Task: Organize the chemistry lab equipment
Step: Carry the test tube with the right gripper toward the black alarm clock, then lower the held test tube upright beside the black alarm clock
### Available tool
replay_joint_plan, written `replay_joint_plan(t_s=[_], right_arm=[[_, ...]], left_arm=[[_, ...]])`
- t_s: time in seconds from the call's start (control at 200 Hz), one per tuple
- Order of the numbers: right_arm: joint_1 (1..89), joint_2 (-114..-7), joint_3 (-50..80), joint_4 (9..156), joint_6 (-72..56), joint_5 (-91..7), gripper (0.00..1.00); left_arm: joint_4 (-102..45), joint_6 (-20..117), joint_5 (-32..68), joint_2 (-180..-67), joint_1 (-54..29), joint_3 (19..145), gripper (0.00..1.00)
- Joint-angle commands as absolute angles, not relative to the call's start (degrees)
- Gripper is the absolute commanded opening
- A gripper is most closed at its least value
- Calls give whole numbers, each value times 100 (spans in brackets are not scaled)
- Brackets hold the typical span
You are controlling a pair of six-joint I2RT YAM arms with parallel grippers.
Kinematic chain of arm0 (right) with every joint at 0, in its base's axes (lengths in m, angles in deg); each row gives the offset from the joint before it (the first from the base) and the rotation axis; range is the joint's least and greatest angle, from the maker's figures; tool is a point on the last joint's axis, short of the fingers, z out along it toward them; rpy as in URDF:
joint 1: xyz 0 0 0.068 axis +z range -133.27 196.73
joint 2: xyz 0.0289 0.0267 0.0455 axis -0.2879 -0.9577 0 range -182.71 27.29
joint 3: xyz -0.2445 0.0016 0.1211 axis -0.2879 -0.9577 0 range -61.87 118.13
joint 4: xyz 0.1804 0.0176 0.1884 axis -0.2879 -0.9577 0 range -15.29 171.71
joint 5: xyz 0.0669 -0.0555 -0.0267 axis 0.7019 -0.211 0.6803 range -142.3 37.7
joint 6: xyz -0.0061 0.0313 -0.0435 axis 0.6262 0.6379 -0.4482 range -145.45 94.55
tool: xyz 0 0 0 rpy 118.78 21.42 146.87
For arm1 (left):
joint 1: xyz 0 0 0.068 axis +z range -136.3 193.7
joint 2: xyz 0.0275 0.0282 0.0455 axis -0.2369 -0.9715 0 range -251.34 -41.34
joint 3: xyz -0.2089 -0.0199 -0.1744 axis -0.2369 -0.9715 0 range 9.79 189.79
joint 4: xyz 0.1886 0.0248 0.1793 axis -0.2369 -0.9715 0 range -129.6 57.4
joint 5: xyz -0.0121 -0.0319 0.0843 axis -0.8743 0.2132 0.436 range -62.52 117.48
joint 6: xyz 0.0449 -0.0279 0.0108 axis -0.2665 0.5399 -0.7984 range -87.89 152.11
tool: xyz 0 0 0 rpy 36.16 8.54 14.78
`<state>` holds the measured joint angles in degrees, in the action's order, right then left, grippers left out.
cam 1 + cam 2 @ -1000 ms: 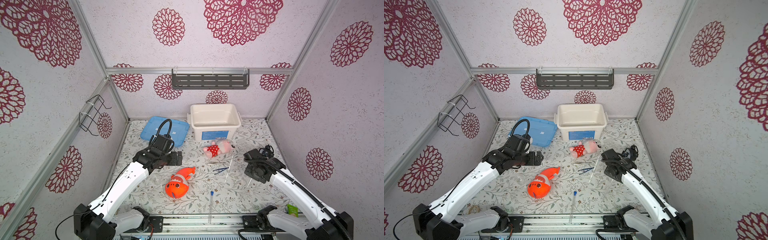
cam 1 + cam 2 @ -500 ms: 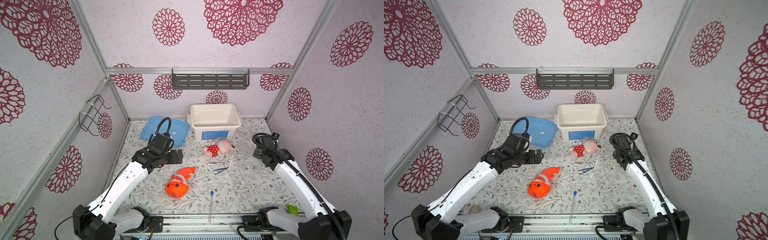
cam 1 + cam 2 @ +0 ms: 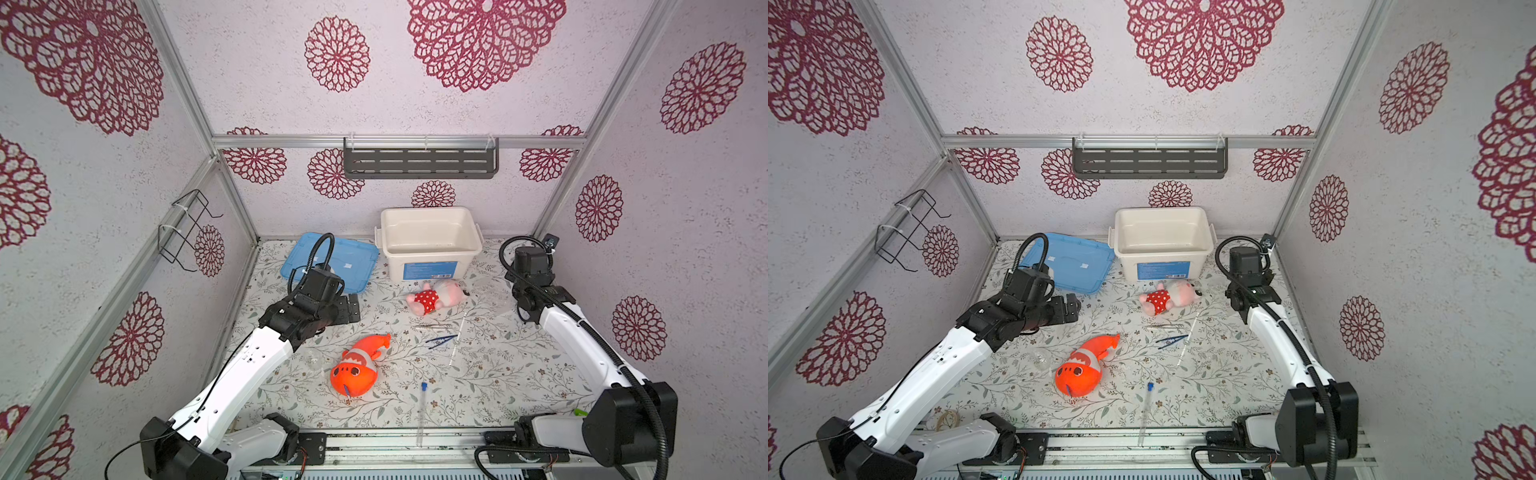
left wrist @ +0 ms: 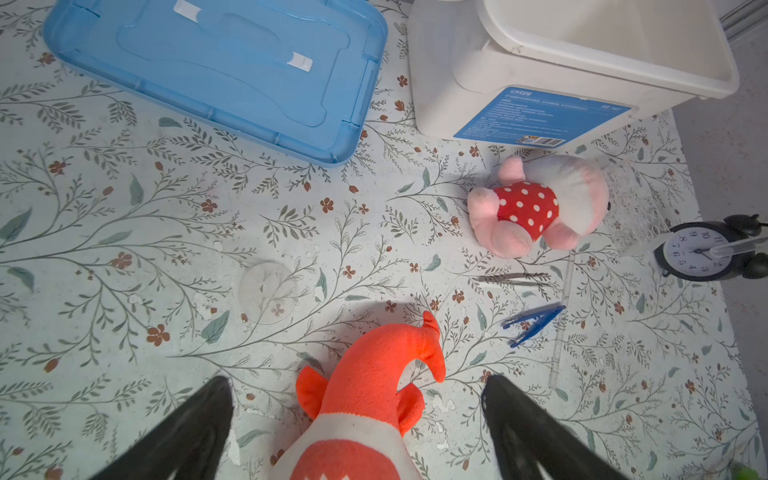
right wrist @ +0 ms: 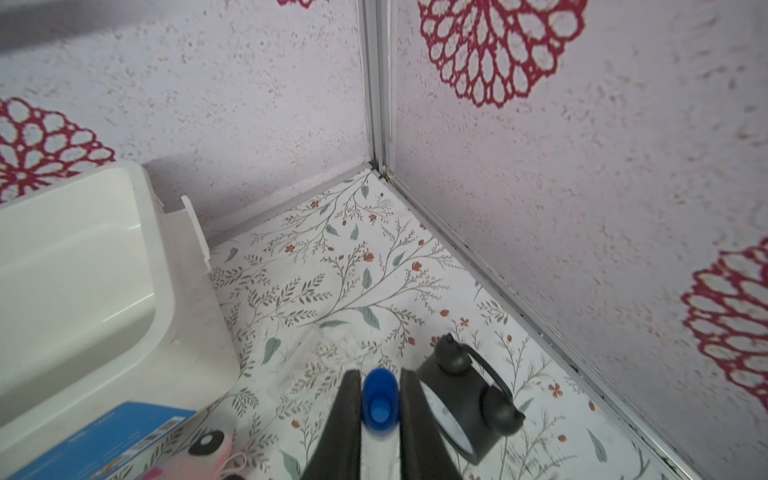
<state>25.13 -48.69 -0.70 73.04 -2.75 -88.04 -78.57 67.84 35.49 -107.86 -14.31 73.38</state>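
Observation:
My right gripper (image 5: 380, 399) is shut on a clear tube by its blue cap (image 5: 379, 397), held near the back right corner next to the white bin (image 5: 166, 316). A second blue-capped tube (image 3: 422, 407) lies at the front edge. Dark blue tweezers (image 3: 440, 340), a slim metal tool (image 4: 515, 278) and a thin white rod (image 3: 458, 338) lie together mid-table. Clear round glassware (image 4: 268, 291) rests left of the orange fish (image 3: 359, 365). My left gripper (image 4: 357, 386) hangs open above the fish's tail, holding nothing.
A black alarm clock (image 5: 469, 407) stands just beside my right gripper. The pink doll (image 3: 434, 297) lies in front of the white bin (image 3: 428, 251), with a clear rack (image 4: 636, 208) beside it. The blue lid (image 3: 353, 259) lies at the back left. Walls close in on three sides.
My right arm lifted from the table's right side and swung toward the back right corner with the tube in its jaws. The left arm has moved only slightly.

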Motion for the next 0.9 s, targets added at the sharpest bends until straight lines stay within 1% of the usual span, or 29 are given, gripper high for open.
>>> replay_joint_plan(t_s=[0.0,0.145,0.43,0.565,0.896], right_arm=[[2339,-5002,43,8200,-754,-9031,12],[2255,-5100,-296,8969,-1260,-8948,13],[2233,-5369,-777,9729,-1496,-8779,13],[2227,-5550,-867,9840,-1509,-8856,13],[2232,-5383,-1350,10351,-1549,-8653,14]], left_arm=[[-7728,7056,3794,-10649,-1324,7224,97],[-7709,7198,3777,-10638,-1280,7189,98],[-7732,7353,3680,-10688,-1242,7148,97],[-7833,7289,3727,-10744,-1243,7209,97],[-7903,7191,3770,-10760,-1244,7210,97]])
